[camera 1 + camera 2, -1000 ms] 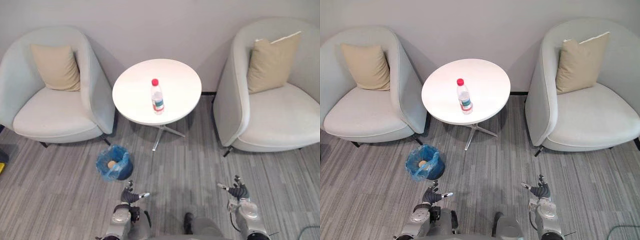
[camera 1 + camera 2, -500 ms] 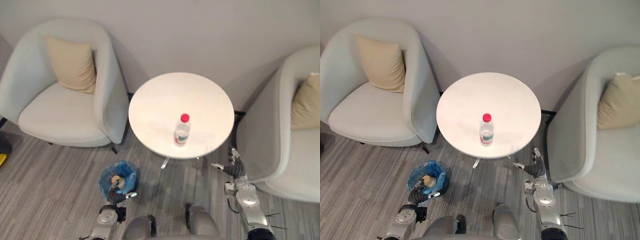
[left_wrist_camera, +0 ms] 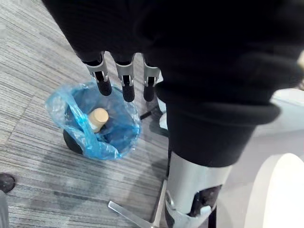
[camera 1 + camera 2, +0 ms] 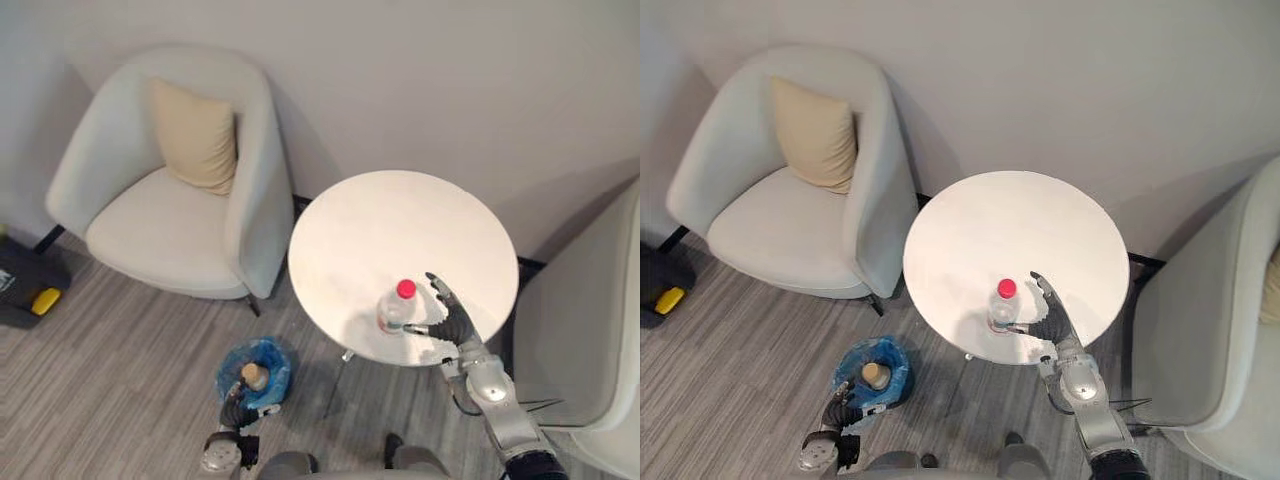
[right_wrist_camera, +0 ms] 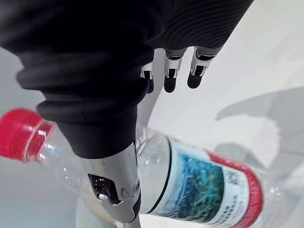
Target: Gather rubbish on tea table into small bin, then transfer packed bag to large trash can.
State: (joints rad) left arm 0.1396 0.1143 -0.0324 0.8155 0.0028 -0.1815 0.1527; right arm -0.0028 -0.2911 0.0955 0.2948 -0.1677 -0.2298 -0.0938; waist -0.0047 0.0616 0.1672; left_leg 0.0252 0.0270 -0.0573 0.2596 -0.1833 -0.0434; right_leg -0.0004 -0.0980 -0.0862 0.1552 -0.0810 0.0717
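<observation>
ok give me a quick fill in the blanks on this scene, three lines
1. The bottle standing on the round table has a ___ cap.
2. The small bin on the floor is lined with a ___ bag.
3. The open hand beside the bottle is the robot's ___.

Missing words: red; blue; right
</observation>
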